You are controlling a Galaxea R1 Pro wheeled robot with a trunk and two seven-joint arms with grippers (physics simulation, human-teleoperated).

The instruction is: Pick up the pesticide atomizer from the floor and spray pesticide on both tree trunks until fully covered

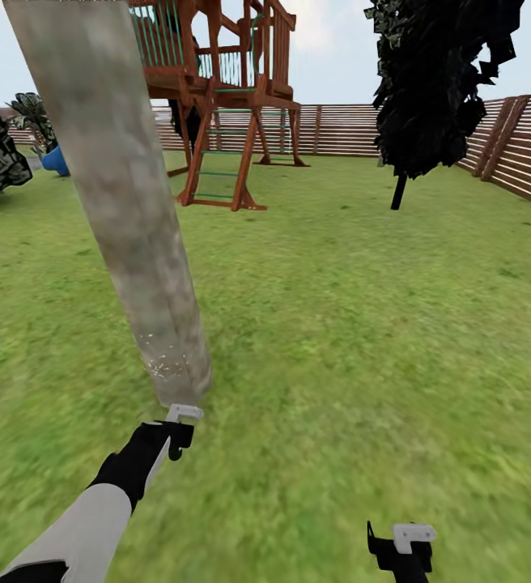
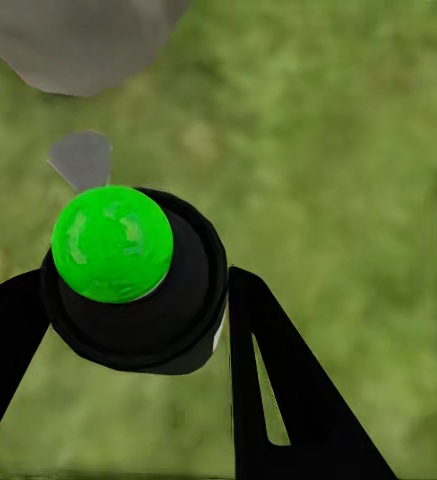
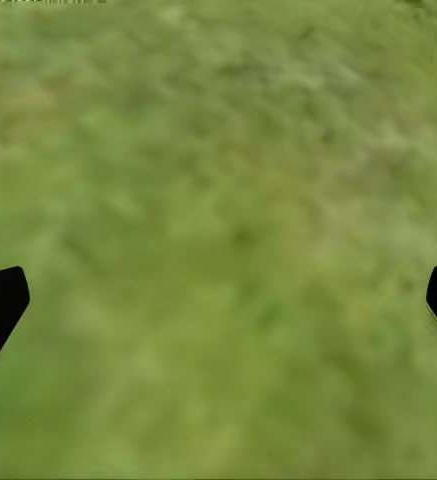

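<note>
Your left gripper (image 1: 175,433) hangs low at the foot of the trunk (image 1: 128,202), its two fingers (image 2: 278,390) closed against the black body of the atomizer (image 2: 133,275), whose green cap fills the middle of the left wrist view and whose grey nozzle points toward the pale base of the trunk just beyond it. The hold looks chosen for aim: by the head view the bottle sits close to the bark, just short of touching, so that spray would land on the lowest stretch of the trunk. A thin scatter of whitish specks of pesticide (image 1: 164,364) marks only that bottom band; the long leaning column above it looks bare, so by this showing the first trunk is barely begun and the coating would have to climb. Your right gripper (image 1: 403,546) rests idle near the bottom edge of the head view, well apart from the work, its jaws spread wide over plain lawn (image 1: 363,324) with nothing between them, each fingertip (image 3: 0,300) at an opposite edge of its own wrist view. The count: one atomizer, in hand; one thick mottled trunk in reach, the second not among what you have before you; one near-black cone-shaped tree (image 1: 435,81) standing far off by the slat fence (image 1: 524,154); one wooden play tower (image 1: 225,89) behind the trunk; one blue slide (image 1: 53,160) far off beyond the trunk.
</note>
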